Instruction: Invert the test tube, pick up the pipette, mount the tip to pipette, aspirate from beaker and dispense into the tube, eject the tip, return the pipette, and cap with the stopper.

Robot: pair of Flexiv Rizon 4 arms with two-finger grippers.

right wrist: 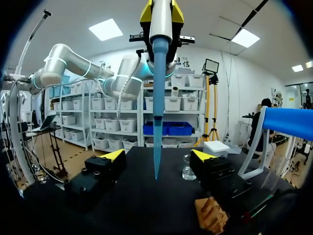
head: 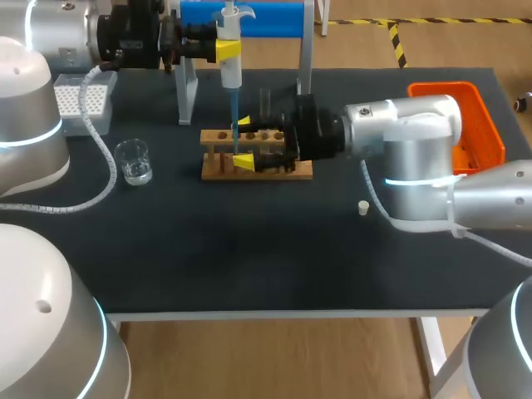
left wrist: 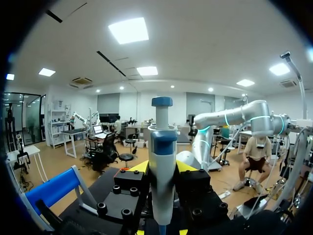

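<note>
The pipette point(head: 229, 62) hangs upright above the wooden rack point(head: 218, 170), its blue tip point(head: 234, 112) pointing down at the rack's holes; the left claw point(head: 226, 50) is clenched on the pipette's body; the right claw point(head: 243, 141) sits at the rack, released, its fingers wide apart either side of the tip and clear of it; the beaker point(head: 133, 160) stands on the counter point(head: 249, 258) well left of the rack; the white stopper point(head: 363, 208) lies to the rack's right
</note>
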